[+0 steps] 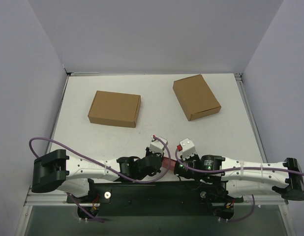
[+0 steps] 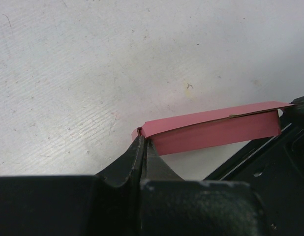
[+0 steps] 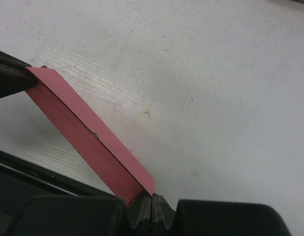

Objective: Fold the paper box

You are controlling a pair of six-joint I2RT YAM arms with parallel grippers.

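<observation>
Both arms are tucked in low at the near edge of the desk (image 1: 157, 135), tips pointed at each other. The paper box (image 2: 211, 130) is strung between them like a little bridge. It's pink and looks pretty flat, with one long flap folded over along a crease.

The left pincer (image 2: 143, 143) is pressed together, pinching one end of the paper box. The card pokes out right at its tips and runs away from it toward the other arm. The right pincer (image 3: 152, 200) is also squeezed tight, nipping the opposite end. From its camera the pink strip climbs away from its tips, up to where the black fingers of the other pincer hold it.

There's a shadow on the desk under the strip, so it looks lifted a bit rather than lying flat, but I can't say for sure. From above you only catch a sliver of pink, since the wrists cover the rest.

Out beyond both pincers, well apart from them, are two brown cardboard boxes. One brown box (image 1: 114, 108) sits ahead of the left pincer, and the other brown box (image 1: 196, 97) sits ahead of the right, turned at an angle. Neither pincer touches them.
</observation>
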